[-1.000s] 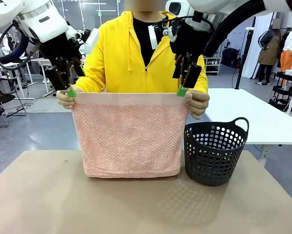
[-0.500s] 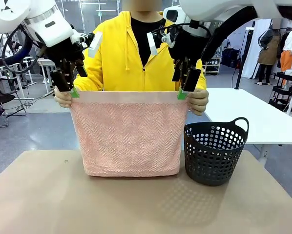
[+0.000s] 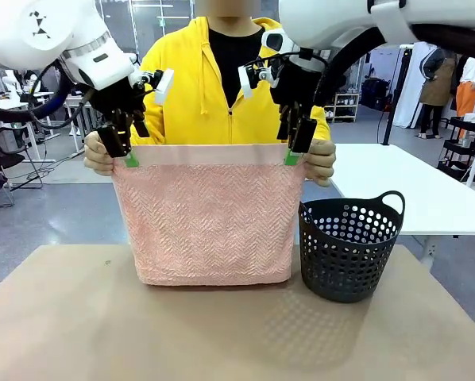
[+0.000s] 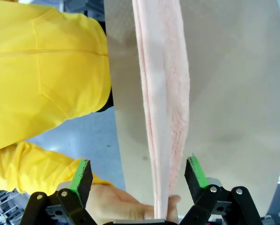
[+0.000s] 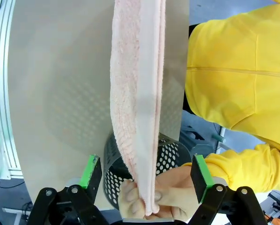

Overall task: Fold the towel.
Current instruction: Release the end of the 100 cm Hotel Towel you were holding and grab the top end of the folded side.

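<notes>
A person in a yellow hoodie holds the light pink towel (image 3: 211,216) up by its two top corners, and it hangs doubled over the table. My left gripper (image 3: 125,154) is open at the top left corner. The towel's edge (image 4: 164,117) runs between its green pads (image 4: 82,172), just above the person's hand (image 4: 126,206). My right gripper (image 3: 293,152) is open at the top right corner. It straddles the towel's edge (image 5: 139,108) beside the person's other hand (image 5: 170,190). Neither gripper is closed on the cloth.
A black perforated basket (image 3: 350,248) stands on the brown table (image 3: 222,333) just right of the towel, and it also lies under my right gripper in the right wrist view, black basket (image 5: 170,157). A white table (image 3: 412,186) stands at the far right.
Both grippers have come down and inward onto the towel's top corners. The person has lifted the towel slightly.
</notes>
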Robot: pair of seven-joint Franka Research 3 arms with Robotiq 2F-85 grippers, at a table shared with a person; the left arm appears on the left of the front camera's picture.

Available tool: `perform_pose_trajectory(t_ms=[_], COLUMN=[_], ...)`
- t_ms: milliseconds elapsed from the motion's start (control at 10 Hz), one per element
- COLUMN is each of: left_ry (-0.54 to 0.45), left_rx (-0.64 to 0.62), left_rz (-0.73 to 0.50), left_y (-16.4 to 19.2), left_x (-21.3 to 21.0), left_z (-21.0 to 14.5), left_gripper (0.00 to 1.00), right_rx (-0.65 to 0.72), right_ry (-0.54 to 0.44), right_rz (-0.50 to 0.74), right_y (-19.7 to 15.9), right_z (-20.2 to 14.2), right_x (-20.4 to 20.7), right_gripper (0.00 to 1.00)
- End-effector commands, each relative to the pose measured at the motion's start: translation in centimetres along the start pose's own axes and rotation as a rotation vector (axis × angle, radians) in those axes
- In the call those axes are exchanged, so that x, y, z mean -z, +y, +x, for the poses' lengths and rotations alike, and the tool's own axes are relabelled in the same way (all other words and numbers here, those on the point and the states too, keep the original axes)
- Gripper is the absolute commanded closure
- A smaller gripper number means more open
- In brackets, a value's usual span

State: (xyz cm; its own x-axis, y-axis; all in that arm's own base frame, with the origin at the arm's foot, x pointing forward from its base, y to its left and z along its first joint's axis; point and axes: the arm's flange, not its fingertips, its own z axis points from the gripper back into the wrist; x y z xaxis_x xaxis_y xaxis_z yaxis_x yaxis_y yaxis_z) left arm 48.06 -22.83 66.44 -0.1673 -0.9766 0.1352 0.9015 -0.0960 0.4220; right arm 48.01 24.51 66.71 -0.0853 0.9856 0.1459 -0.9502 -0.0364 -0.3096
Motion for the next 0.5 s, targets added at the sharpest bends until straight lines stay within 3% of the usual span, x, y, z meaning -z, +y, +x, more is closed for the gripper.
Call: perform_pose_trajectory(t_ms=[0,200,300,400], left_ry=[-0.040,-0.051,-0.046,-0.035], left_rx=[-0.003,-0.037,-0.049,-0.053], left_rz=[-0.050,-0.081,-0.091,-0.105], left_y=[0.8,0.6,0.5,0.4], left_x=[0.8,2.1,2.6,2.9], left_z=[-0.1,-0.6,-0.8,-0.9], left_gripper=[0.00,0.00,0.35,0.60], right_rx=[0.019,0.027,0.025,0.020], right_ry=[0.014,0.007,0.009,0.016], right_rz=[0.053,0.091,0.088,0.091], right_y=[-0.8,-0.8,-0.8,-0.7], right_z=[0.4,0.5,0.6,0.6], right_x=[1.2,2.7,3.0,3.3], right_gripper=[0.04,0.04,0.19,0.64])
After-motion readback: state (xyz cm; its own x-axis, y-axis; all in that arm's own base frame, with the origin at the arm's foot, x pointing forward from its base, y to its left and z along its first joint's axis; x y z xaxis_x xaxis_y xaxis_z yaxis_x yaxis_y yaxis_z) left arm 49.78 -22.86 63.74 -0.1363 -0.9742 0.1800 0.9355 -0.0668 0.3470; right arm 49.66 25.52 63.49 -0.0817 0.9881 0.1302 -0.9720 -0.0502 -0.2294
